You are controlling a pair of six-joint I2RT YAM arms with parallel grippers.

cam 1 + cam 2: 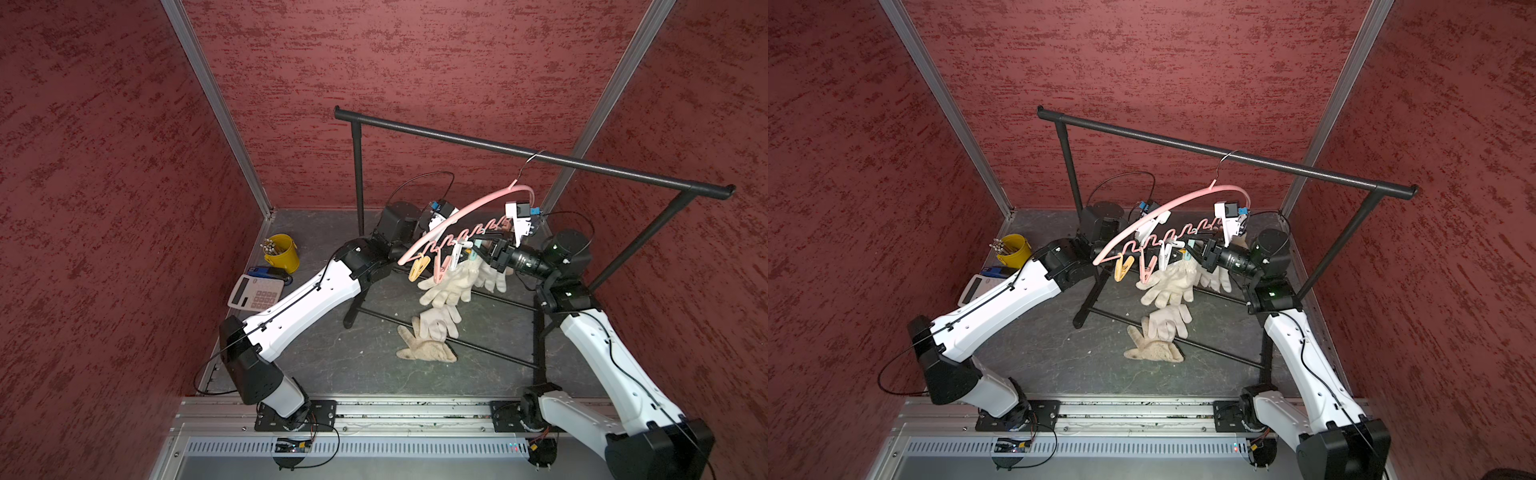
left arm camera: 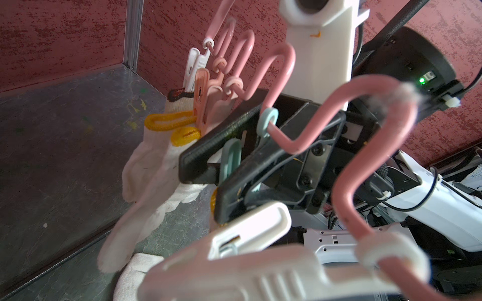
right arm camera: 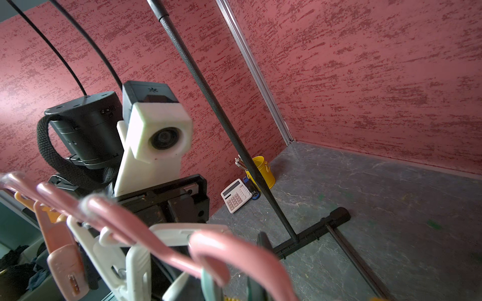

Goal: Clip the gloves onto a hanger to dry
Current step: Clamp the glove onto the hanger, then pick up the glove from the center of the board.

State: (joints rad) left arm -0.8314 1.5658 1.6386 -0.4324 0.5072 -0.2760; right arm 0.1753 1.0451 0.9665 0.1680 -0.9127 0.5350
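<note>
The pink hanger (image 1: 465,212) hangs tilted by its metal hook from the black rack rail. At least three pale gloves (image 1: 449,286) hang clipped under its wavy bar, one with a yellow cuff (image 2: 167,122). Two more gloves (image 1: 432,332) lie on the floor below. My right gripper (image 1: 478,249) reaches in from the right and is opening around a teal clothespin (image 2: 229,156) on the wavy bar, one black finger on each side. My left gripper (image 1: 449,235) sits just behind the bar by a white clothespin (image 2: 250,229). Its fingertips are hidden, and I cannot tell what they touch.
The black garment rack (image 1: 498,145) spans the back, with its base bars (image 1: 478,345) crossing the floor under the gloves. A yellow bucket of sticks (image 1: 282,251), a calculator (image 1: 255,293) and a small blue object (image 1: 266,272) stand at the left wall.
</note>
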